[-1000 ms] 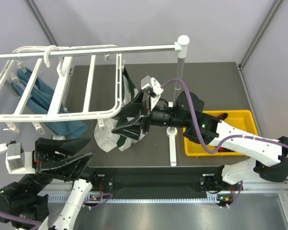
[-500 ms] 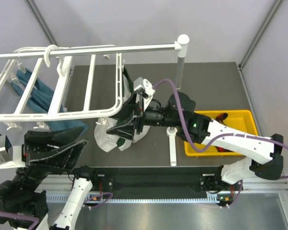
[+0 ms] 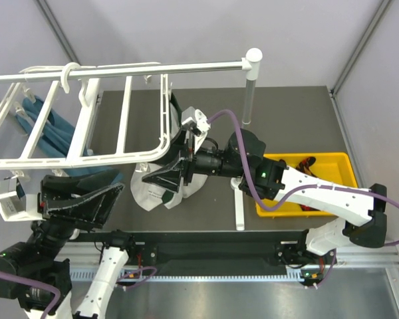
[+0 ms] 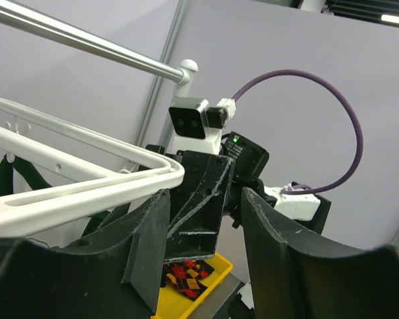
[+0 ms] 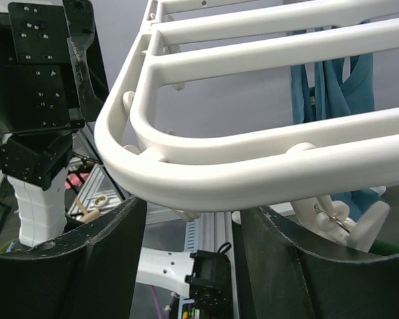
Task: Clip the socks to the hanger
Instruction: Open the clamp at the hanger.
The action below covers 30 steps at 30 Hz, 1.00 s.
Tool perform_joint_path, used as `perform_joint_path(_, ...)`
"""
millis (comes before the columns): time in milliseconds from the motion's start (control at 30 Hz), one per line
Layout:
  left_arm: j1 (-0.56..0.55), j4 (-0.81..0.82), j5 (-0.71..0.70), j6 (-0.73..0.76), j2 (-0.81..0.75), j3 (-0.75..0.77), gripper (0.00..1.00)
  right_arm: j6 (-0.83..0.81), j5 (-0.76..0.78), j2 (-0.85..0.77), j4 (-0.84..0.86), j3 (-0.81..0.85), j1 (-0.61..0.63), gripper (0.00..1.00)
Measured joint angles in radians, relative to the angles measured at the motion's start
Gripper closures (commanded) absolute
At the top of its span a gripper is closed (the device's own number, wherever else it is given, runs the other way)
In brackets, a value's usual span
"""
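Socks in argyle are seen in the yellow bin. Nearest, the left hand is held half open, empty, below the hanger rim; beyond, the right hand, spread and empty, is set about its corner, probably to steady it.

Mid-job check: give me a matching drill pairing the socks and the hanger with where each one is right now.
1 teal socks
2 dark argyle socks
3 white-grey sock
4 white plastic drying frame

A in the yellow plastic tray
B hooked over the silver metal rail
C beneath the frame's left crossbars
D beside the frame's rounded corner

Pairs: 1-C, 2-A, 3-D, 4-B
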Motion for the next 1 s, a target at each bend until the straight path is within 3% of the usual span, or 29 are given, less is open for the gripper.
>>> perform_joint_path(500, 0.021, -0.008, -0.049, -0.006, -0.021, 0.0, 0.49, 0.022, -0.006, 0.04, 0.06, 0.008, 0.017, 0.58)
perform_joint_path(767, 0.029, -0.011, -0.047, -0.006, -0.021, -0.001, 0.49, 0.037, -0.011, 0.04, 0.089, 0.008, 0.021, 0.76)
perform_joint_path(1000, 0.032, -0.025, -0.019, -0.003, -0.021, -0.001, 0.38, 0.076, -0.029, 0.04, 0.101, 0.008, 0.021, 0.9)
